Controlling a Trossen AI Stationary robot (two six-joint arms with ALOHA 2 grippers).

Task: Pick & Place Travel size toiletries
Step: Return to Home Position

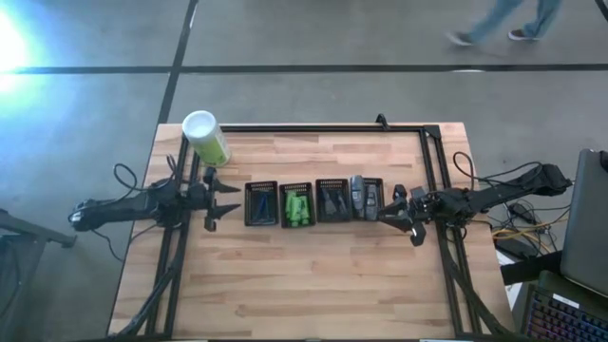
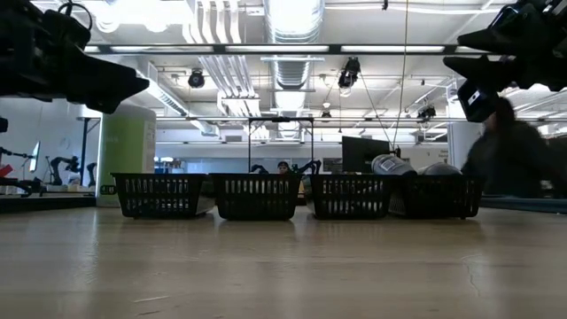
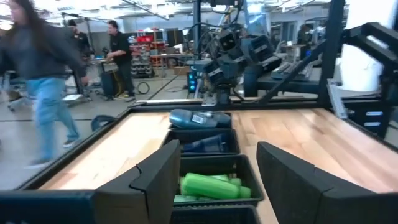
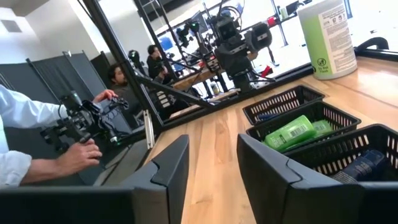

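From my station, the wooden table (image 1: 304,285) fills the high view, with one dark arm reaching in from each side. The left pincer (image 1: 226,200) hovers above the table just off the left end of the basket row, fingers spread apart and gripping nothing. The right pincer (image 1: 407,215) hangs just off the right end, also open and empty. A tall green canister (image 1: 206,138) with a white cap stands near the back left corner.

Four black mesh baskets (image 1: 261,184) sit side by side across the middle of the table and hold the toiletries. From the left I see thin dark razors (image 1: 261,204), bright green bottles (image 1: 297,208), dark blue tubes (image 1: 332,201), then grey tubes (image 1: 362,197) poking above the rim.
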